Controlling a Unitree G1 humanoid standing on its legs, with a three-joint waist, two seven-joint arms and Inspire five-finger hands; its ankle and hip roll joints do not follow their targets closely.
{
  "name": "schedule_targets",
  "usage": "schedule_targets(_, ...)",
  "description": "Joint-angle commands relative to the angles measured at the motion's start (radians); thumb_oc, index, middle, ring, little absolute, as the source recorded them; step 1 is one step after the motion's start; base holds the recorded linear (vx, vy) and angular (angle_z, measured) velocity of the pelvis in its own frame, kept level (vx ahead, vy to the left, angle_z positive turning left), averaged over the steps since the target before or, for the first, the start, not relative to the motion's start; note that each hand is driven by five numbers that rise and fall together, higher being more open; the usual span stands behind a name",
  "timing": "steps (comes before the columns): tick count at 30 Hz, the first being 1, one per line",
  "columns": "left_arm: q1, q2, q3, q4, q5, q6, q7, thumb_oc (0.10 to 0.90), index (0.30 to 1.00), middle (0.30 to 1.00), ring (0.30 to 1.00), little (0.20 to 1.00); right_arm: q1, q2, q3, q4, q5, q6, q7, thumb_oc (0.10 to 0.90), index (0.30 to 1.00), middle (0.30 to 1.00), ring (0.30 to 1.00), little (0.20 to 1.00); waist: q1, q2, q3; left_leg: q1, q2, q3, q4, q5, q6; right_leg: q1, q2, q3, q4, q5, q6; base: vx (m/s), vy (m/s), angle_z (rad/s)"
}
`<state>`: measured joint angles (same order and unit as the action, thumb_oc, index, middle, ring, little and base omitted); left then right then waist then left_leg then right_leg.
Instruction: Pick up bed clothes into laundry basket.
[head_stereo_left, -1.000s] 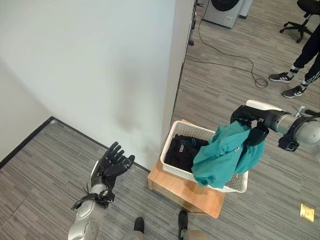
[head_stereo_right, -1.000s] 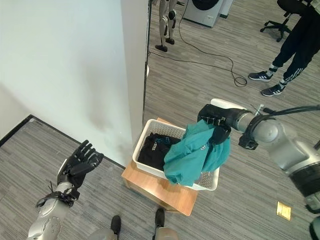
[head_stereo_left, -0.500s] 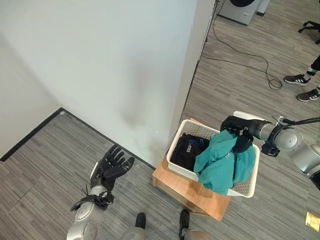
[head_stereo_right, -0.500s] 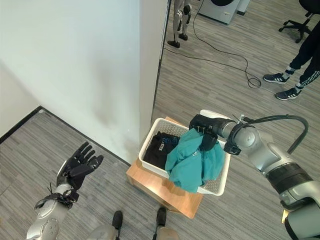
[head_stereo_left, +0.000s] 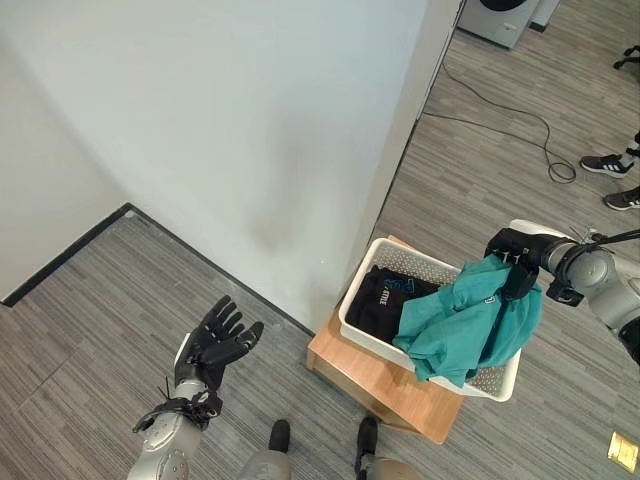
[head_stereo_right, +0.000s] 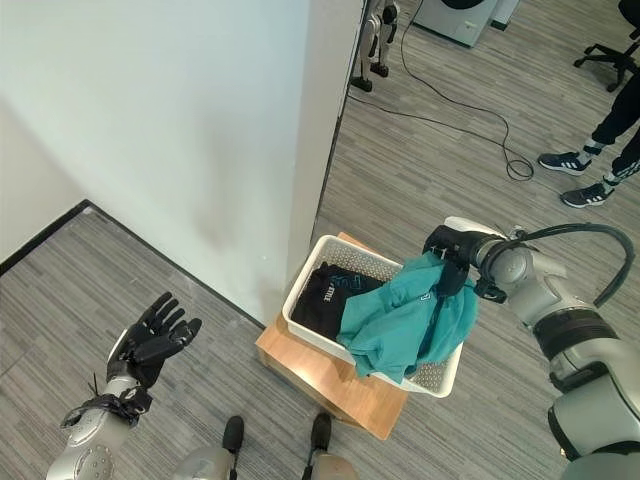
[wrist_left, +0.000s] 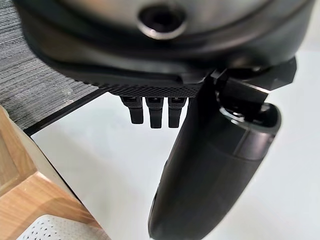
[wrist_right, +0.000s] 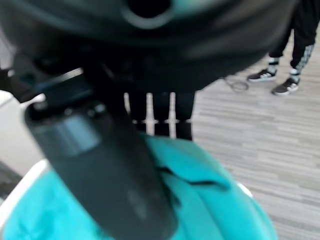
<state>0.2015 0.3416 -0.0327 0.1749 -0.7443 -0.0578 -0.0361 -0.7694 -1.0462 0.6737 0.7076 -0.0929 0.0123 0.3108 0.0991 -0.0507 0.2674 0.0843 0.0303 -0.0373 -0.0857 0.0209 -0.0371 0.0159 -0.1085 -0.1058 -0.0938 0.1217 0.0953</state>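
A white laundry basket (head_stereo_left: 357, 285) stands on a low wooden stand (head_stereo_left: 370, 382) by the wall's corner. A black garment (head_stereo_left: 382, 298) lies in its left half. A teal garment (head_stereo_left: 465, 325) is heaped in the right half and hangs over the front rim. My right hand (head_stereo_left: 515, 255) is at the basket's far right rim, shut on the top of the teal garment (wrist_right: 210, 200), with the thumb (wrist_right: 100, 165) lying on the cloth. My left hand (head_stereo_left: 213, 345) is held up over the floor at lower left, open, with spread fingers and nothing in it (wrist_left: 215, 165).
A white wall and its corner (head_stereo_left: 400, 150) rise right behind the basket. A black cable (head_stereo_left: 520, 110) runs over the floor beyond it. A person's shoes (head_stereo_left: 605, 162) stand at far right. An office chair (head_stereo_right: 610, 50) stands further back.
The camera has shifted. My right hand went a little lower at the basket's far right rim, still holding the teal garment. The left hand is unchanged.
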Motion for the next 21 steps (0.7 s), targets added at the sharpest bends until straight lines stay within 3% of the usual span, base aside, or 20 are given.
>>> schedule_targets(1,-0.006,0.052,0.0,-0.146,-0.007,-0.058,-0.035,0.8,0.9,0.9,0.9,0.9,-0.192,-0.017,0.05,0.009,-0.027,-0.008,-0.07,0.4,0.3,0.3,0.3,0.3,0.012,-0.026,-0.066,-0.091,-0.021,-0.027,0.01,0.015,-0.008,0.028,-0.033,-0.01,0.101,-0.157,0.031,0.0,0.0,0.0)
schedule_targets(3,-0.014,0.051,-0.002,-0.14,-0.006,-0.06,-0.033,0.8,0.9,0.9,0.9,0.9,-0.172,-0.01,0.038,-0.031,-0.014,-0.011,-0.064,0.4,0.3,0.3,0.3,0.3,0.008,-0.022,-0.065,-0.09,-0.022,-0.028,0.009,0.014,-0.008,0.026,-0.034,-0.01,0.105,-0.158,0.031,0.0,0.0,0.0)
schedule_targets(4,-0.015,0.051,-0.003,-0.14,-0.006,-0.06,-0.033,0.8,0.9,0.9,0.9,0.9,-0.171,-0.01,0.037,-0.032,-0.014,-0.01,-0.064,0.474,0.411,0.411,0.411,0.411,0.009,-0.022,-0.065,-0.09,-0.022,-0.028,0.01,0.014,-0.008,0.026,-0.034,-0.01,0.106,-0.158,0.031,0.0,0.0,0.0)
schedule_targets(5,-0.016,0.051,-0.003,-0.14,-0.004,-0.061,-0.033,0.8,0.9,0.9,0.9,0.9,-0.167,-0.015,0.033,-0.051,-0.007,-0.011,-0.058,0.8,0.9,0.9,0.9,0.9,0.008,-0.022,-0.065,-0.091,-0.023,-0.029,0.009,0.014,-0.008,0.026,-0.034,-0.01,0.105,-0.158,0.031,0.0,0.0,0.0)
schedule_targets(16,-0.02,0.058,-0.003,-0.138,0.001,-0.065,-0.038,0.8,0.9,0.9,0.9,0.9,-0.265,-0.131,0.087,-0.23,0.093,-0.023,-0.014,0.8,0.9,0.9,0.9,0.9,0.0,-0.034,-0.068,-0.091,-0.02,-0.024,0.009,0.012,-0.01,0.023,-0.036,-0.01,0.103,-0.158,0.033,0.0,0.0,0.0)
schedule_targets(21,-0.02,0.06,0.007,-0.141,0.002,-0.067,-0.042,0.8,0.9,0.9,0.9,0.9,-0.319,-0.231,0.106,-0.356,0.141,-0.032,0.003,0.8,0.9,0.9,0.9,0.9,-0.01,-0.042,-0.069,-0.086,-0.02,-0.018,0.01,0.008,-0.01,0.023,-0.037,-0.004,0.11,-0.162,0.034,0.0,0.0,0.0)
